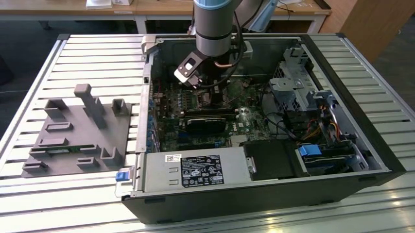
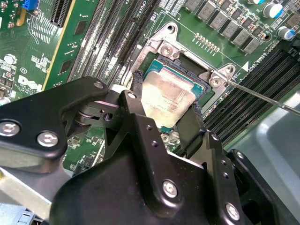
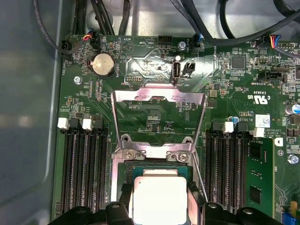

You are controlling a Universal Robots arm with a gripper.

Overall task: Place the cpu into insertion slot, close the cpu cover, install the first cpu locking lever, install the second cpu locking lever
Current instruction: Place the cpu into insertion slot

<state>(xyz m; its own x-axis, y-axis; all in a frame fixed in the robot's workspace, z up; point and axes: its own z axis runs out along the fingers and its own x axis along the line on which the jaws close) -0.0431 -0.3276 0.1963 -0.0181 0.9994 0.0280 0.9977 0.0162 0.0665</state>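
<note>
The claw (image 2: 167, 102) is closed on the cpu (image 2: 164, 93), one finger tight against each of two opposite edges. The chip sits low and square in the insertion slot (image 2: 185, 61). Just beyond, the cpu cover (image 3: 159, 96) stands flipped open over the green board (image 3: 154, 61).

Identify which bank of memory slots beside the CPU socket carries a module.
The bank with the green memory module standing in its outermost slot; the other bank, next to the grey case wall, shows only bare black slots.
</note>
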